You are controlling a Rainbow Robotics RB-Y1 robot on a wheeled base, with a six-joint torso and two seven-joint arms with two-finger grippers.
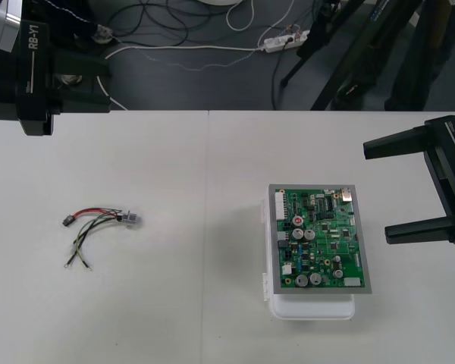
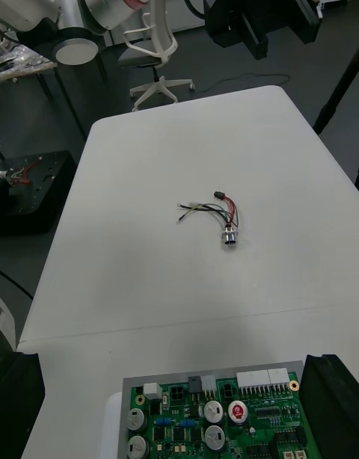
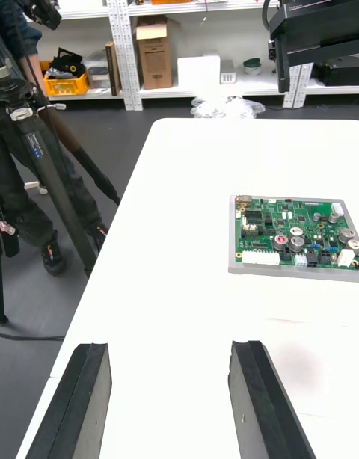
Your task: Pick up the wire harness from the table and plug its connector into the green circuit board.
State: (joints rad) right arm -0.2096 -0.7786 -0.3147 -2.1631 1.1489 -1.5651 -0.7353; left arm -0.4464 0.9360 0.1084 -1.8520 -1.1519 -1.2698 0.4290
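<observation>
The wire harness [image 1: 98,224] lies loose on the table's left half, its black plug [image 1: 66,221] towards the left and its metal socket [image 1: 130,218] to the right. The green circuit board [image 1: 321,249] sits on its white base [image 1: 311,309] right of centre. My right gripper [image 1: 377,189] hovers open just right of the board, holding nothing. In the right wrist view the board [image 2: 217,421] is close below and the harness [image 2: 217,214] lies further out. My left gripper [image 3: 170,347] is open and holds nothing, facing the board [image 3: 295,238] across bare table. The left arm [image 1: 38,76] is parked at the far left corner.
The pale table [image 1: 174,318] has a seam running front to back between harness and board. Past its far edge is dark floor with cables and tripod legs [image 1: 341,68].
</observation>
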